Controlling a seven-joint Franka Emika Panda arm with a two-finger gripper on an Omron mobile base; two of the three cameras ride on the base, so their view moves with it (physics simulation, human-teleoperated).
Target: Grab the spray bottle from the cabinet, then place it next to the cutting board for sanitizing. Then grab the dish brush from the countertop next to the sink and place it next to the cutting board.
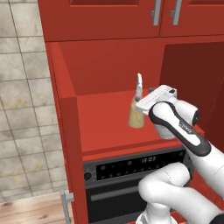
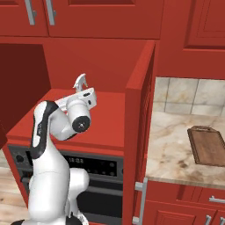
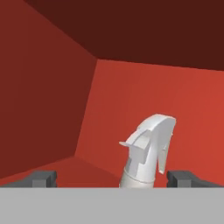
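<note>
The spray bottle point(image 1: 136, 116) stands upright on the floor of the red cabinet point(image 1: 65, 109) niche, with yellowish liquid below and a white trigger head point(image 3: 148, 144) on top. My gripper point(image 3: 113, 179) is open at the height of the bottle's neck. Its fingertips point(image 3: 43, 178) are spread wide to either side and touch nothing. From the right base view, only the sprayer head point(image 2: 80, 81) shows above my hand point(image 2: 83, 100). The dark brown cutting board point(image 2: 206, 145) lies on the beige countertop point(image 2: 171, 149) to the right of the cabinet. The dish brush and sink are out of view.
A black oven point(image 1: 131, 166) sits under the niche. The niche's dark red door point(image 1: 192, 74) stands open on the right side. Red wall cupboards with steel bar handles point(image 1: 156, 13) hang above. The cabinet's side wall point(image 2: 138, 114) separates the niche from the countertop.
</note>
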